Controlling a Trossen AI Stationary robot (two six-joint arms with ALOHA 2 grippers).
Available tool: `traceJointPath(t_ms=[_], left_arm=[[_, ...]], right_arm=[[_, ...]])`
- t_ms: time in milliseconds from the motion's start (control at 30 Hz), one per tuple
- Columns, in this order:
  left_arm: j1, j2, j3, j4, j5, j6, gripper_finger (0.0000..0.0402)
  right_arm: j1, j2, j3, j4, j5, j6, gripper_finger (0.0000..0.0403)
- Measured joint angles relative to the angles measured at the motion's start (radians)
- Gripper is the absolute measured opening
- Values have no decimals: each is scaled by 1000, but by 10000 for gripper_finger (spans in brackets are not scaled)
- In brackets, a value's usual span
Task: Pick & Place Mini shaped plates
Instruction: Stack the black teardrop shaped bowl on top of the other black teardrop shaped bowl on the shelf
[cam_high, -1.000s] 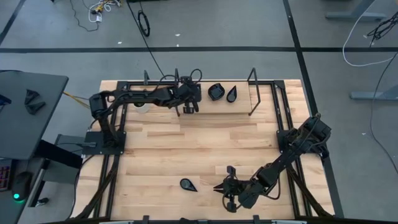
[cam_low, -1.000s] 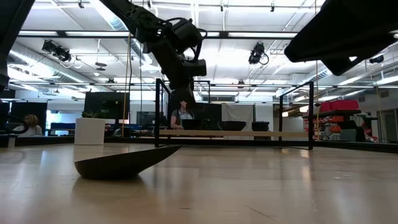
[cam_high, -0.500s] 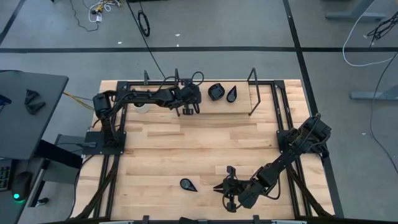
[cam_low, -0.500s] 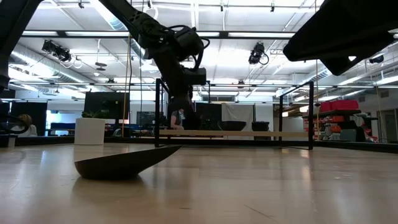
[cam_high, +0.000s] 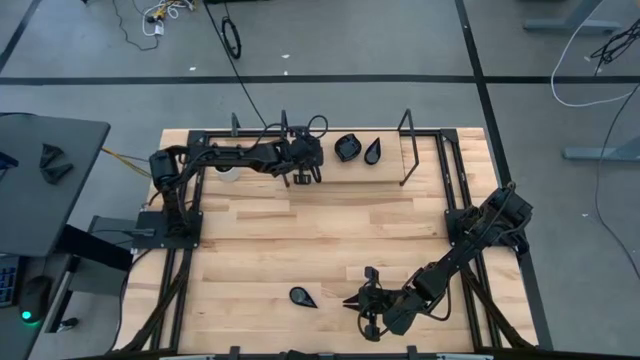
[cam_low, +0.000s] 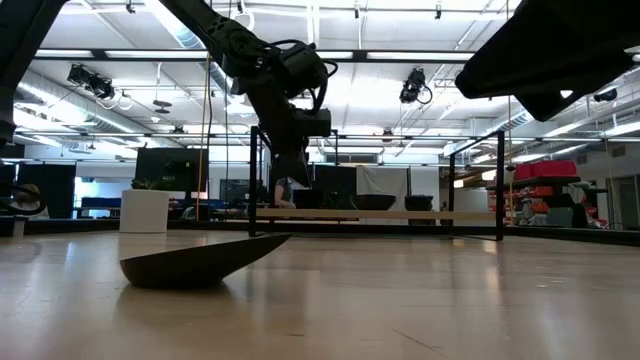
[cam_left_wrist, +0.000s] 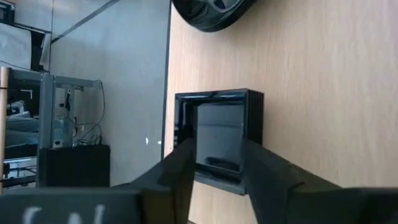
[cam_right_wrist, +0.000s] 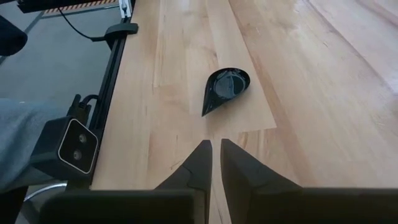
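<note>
Between the left end effector's (cam_left_wrist: 214, 163) parted fingers, a square plate (cam_left_wrist: 219, 138) is straddled; glossy, probably slippery, rim-gripped best.

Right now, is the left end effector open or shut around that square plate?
Open. In the left wrist view, the left end effector straddles the square plate, with one finger on each side of it. Whether the fingers touch the plate, I cannot tell.

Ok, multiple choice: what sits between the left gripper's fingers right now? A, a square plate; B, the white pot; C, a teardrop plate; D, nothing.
A: in the left wrist view the left gripper straddles a black square plate on the wood.
</note>
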Motion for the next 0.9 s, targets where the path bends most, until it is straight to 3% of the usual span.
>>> traceJointPath(t_ms=[133,333,600,733,900], left_arm=[[0,-2,0,0,-1,-1,149],[-45,-22,26,-4,-1,-57,116],[-242,-24,185,-23,-25,-75,82],[-394,-24,292,-166,-61,-132,73],[-598,-24,394,-460,-95,-262,63]], right_arm=[[0,0,0,0,0,0,39],[-1,0,0,0,0,-7,39],[-17,0,0,-1,0,-8,39],[-18,0,0,-1,0,-4,39],[-17,0,0,0,0,1,39]])
